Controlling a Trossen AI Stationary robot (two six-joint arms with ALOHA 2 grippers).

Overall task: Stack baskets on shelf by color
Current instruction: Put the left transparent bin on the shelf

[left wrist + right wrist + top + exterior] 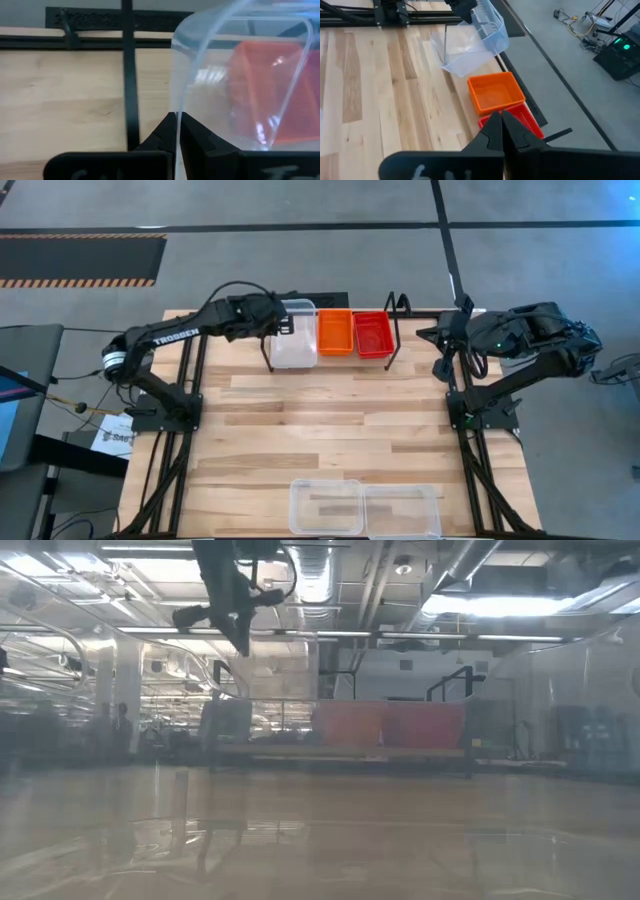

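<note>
Clear basket (296, 338) pinched by its rim in left gripper (176, 131), tilted over the shelf (395, 335) end, w/ orange basket (335, 332) just beside it, red basket (373, 334) next. Right gripper (501, 131) fully closed, holding nothing, off past the red one; two more clear bins (365, 508) side by side at table's near edge.

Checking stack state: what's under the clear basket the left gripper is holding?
The left gripper is shut on the clear basket's rim, at the shelf's left end. Through its wall the orange basket shows beside it. No other basket can be seen directly beneath it.
</note>
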